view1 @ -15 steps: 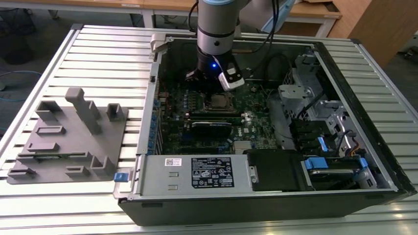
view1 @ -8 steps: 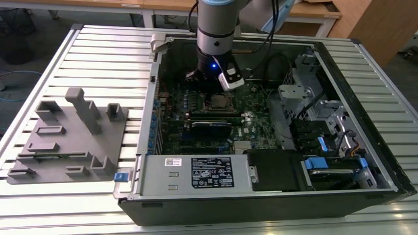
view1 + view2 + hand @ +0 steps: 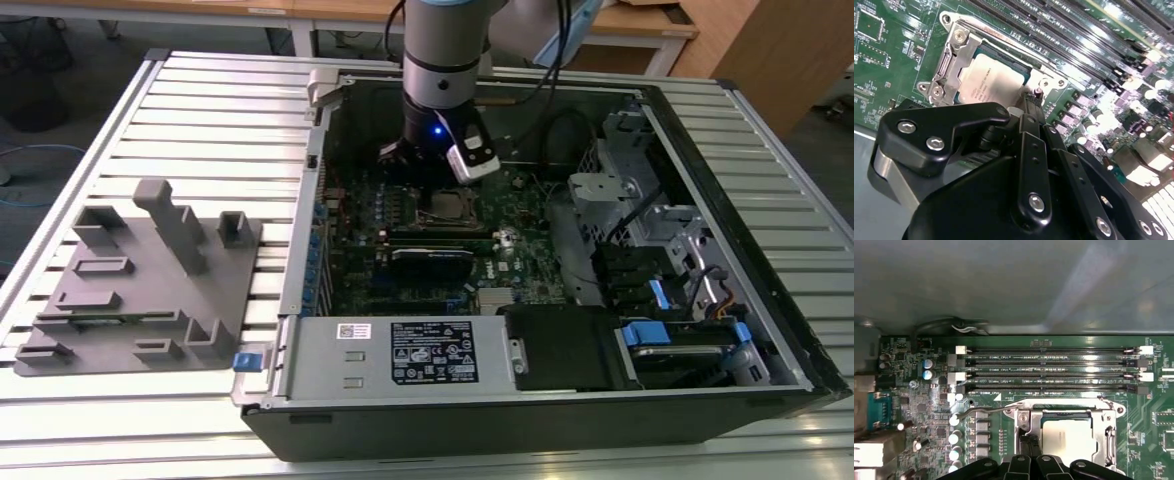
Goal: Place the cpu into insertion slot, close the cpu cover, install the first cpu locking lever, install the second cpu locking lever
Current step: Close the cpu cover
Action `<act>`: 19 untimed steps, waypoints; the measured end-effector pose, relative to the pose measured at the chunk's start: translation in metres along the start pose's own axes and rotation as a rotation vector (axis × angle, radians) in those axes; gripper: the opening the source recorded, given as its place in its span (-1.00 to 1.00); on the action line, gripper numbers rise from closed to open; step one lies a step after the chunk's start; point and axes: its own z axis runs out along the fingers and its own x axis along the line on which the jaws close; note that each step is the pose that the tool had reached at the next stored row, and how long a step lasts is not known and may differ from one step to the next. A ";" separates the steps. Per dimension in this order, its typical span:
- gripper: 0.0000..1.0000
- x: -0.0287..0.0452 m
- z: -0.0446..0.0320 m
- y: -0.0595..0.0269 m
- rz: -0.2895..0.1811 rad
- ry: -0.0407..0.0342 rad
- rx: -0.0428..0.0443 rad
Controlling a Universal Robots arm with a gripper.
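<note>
Partly hidden behind the pincer [image 3: 1033,107], cpu [image 3: 991,82] showing through cpu cover [image 3: 956,60] window, pincer tips together, contact point obscured.

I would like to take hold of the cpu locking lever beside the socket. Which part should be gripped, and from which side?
Probably grip the cpu locking lever at its free curved end, which sticks out past the cpu cover toward the capacitors. The rest of the thin wire runs in close to that cover. Come from above, pinching across the wire.

Arm [image 3: 441,50] upright, wrist pointing down, gripper [image 3: 1032,102] held low, jaws apparently pressed together
</note>
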 end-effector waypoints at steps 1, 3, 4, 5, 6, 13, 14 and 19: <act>-0.79 -0.0001 -0.0013 0.0001 0.000 -0.0002 -0.0003; -0.79 0.0000 -0.0049 0.0001 0.000 0.0001 0.0002; -0.79 -0.0001 -0.0067 0.0001 0.000 0.0001 0.0001; -0.79 0.0000 -0.0088 0.0001 0.000 0.0000 0.0000; -0.79 -0.0001 -0.0111 0.0002 0.000 0.0000 0.0000; -0.79 -0.0001 -0.0190 0.0003 0.000 -0.0002 -0.0001; -0.79 -0.0001 -0.0190 0.0003 0.000 -0.0002 -0.0001; -0.79 -0.0008 -0.0189 0.0003 0.000 -0.0002 0.0001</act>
